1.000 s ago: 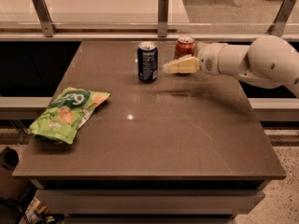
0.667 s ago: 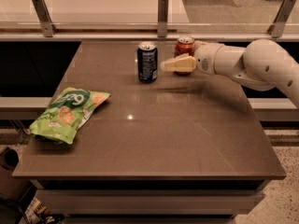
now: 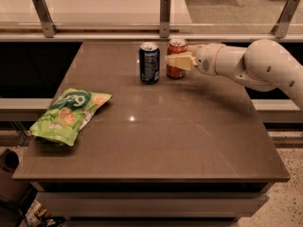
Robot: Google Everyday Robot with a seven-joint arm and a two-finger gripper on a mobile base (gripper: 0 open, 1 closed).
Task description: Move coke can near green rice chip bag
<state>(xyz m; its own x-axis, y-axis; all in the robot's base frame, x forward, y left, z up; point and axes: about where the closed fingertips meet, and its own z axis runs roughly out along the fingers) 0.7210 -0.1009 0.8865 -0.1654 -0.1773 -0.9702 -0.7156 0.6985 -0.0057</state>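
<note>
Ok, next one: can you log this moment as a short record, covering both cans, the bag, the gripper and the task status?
coke can: upright, far side of the table
blue can: upright, just left of the coke can, not touching it
chip bag: lying flat near the table's left edge, far from both cans
gripper: at the coke can, reaching in from the right
task status: coke can not yet near the chip bag

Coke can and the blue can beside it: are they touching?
Apart. The camera view shows a strip of table between the coke can and the blue can. The gripper is at the coke can's front.
</note>
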